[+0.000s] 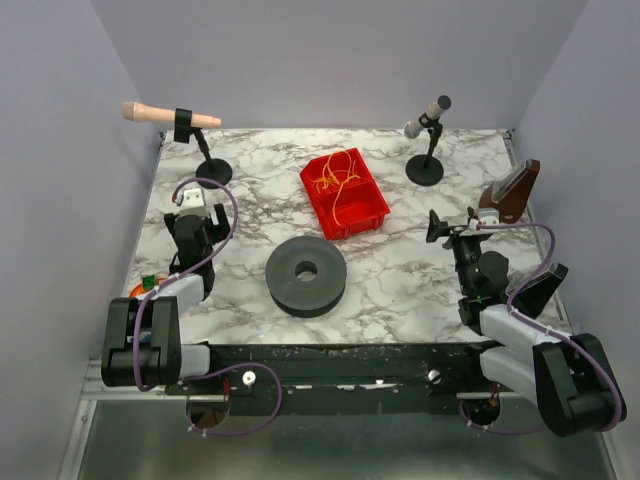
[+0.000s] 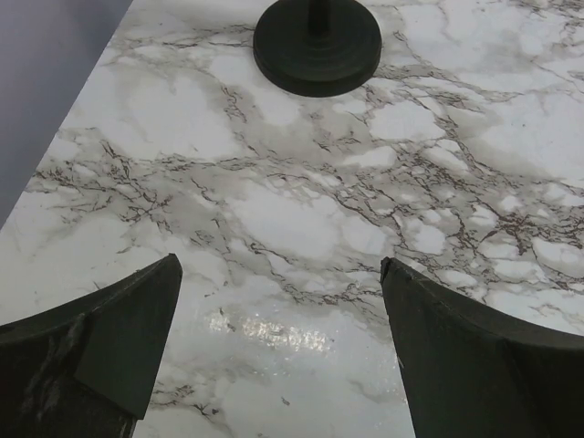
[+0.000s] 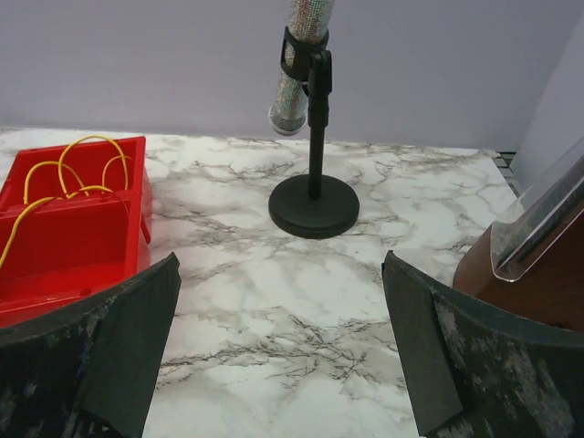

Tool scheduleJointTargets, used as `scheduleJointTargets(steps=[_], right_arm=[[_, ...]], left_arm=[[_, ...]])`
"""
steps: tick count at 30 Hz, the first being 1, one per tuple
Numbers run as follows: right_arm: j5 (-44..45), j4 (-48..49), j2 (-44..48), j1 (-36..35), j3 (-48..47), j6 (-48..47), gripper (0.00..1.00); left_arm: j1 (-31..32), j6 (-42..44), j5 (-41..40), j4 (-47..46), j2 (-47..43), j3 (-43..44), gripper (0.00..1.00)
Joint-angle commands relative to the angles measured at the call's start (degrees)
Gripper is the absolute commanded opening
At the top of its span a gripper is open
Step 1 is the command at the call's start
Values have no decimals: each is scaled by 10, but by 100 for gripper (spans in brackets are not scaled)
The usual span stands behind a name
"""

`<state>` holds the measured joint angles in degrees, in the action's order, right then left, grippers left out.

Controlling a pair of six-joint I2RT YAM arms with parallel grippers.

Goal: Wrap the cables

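Note:
Thin yellow-orange cables [image 1: 338, 176] lie tangled in a red bin [image 1: 372, 204] at the table's centre back; in the right wrist view the cables [image 3: 68, 173] loop over the bin [image 3: 82, 246] at the left. My left gripper [image 1: 192, 213] hovers near the table's left side, open, with only marble between its fingers [image 2: 278, 301]. Toward the right side, my right gripper [image 1: 450, 228] is open too, nothing between its jaws [image 3: 278, 301]. Both grippers are well apart from the cables.
A dark round spool [image 1: 306, 275] lies in front of the bin. A beige microphone on a stand [image 1: 210, 170] is back left, its base [image 2: 318, 46] ahead of my left gripper. A silver microphone stand [image 1: 426, 150] is back right. A brown holder [image 1: 510, 192] sits at the right edge.

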<state>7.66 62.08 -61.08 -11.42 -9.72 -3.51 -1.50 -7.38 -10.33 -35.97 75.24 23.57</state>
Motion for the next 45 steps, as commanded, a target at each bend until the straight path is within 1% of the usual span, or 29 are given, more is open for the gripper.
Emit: scheduleJointTargets(steps=[1, 4, 5, 9, 11, 13, 16, 18, 20, 22, 23, 25, 27, 29, 33, 35, 37, 38, 39, 40, 44, 45], right_arm=[[-15, 29, 2, -2, 0, 1, 100], [-48, 3, 10, -2, -17, 5, 100], [-55, -13, 16, -3, -27, 9, 100], [-98, -94, 38, -2, -75, 16, 100], [-138, -142, 43, -2, -111, 17, 100], [-200, -212, 38, -2, -171, 11, 100], [-286, -317, 1, -3, -289, 19, 100], [-340, -359, -43, -4, -365, 33, 100], [-357, -404, -99, -17, -445, 33, 100], [-349, -446, -154, -34, -513, 26, 100], [-342, -473, -195, -39, -561, 20, 100], [-330, -543, -259, -51, -648, 10, 100], [-323, -620, -312, -67, -716, -4, 100], [-310, -674, -346, -82, -754, -4, 100], [-259, -661, -349, -129, -709, 9, 99], [-234, -670, -365, -157, -699, 16, 97], [-228, -672, -395, -171, -699, 33, 92], [-230, -675, -415, -171, -704, 68, 87], [-229, -681, -432, -171, -715, 83, 82], [-224, -683, -452, -172, -725, 95, 79], [-191, -689, -505, -179, -754, 115, 71], [-181, -689, -514, -183, -756, 116, 70]], left_arm=[[-2, -19, -22, 8, -3, 10, 99], [-2, -30, -31, 100, -12, 47, 99], [-1, -23, -22, 120, -14, 57, 99], [-3, 23, 35, 139, -25, 68, 99], [-2, 45, 59, 139, -39, 69, 99], [-3, 64, 79, 156, -48, 81, 99], [-3, 104, 102, 236, -45, 130, 99], [-3, 116, 130, 291, -41, 170, 99], [-3, 124, 143, 329, -40, 204, 99], [-3, 131, 162, 357, -41, 229, 99], [-3, 133, 175, 374, -39, 241, 99], [-3, 125, 198, 406, -31, 263, 99], [-2, 114, 223, 429, -19, 279, 99], [-2, 105, 240, 440, -12, 285, 99], [-2, 100, 245, 434, -8, 278, 99], [-2, 99, 242, 430, -2, 278, 99], [-1, 95, 245, 428, 4, 278, 99], [-2, 94, 247, 427, 6, 278, 99], [-2, 93, 249, 427, 6, 277, 99], [-1, 93, 249, 427, 4, 276, 99], [-1, 95, 248, 425, -7, 271, 99], [-2, 96, 245, 424, -9, 268, 99]])
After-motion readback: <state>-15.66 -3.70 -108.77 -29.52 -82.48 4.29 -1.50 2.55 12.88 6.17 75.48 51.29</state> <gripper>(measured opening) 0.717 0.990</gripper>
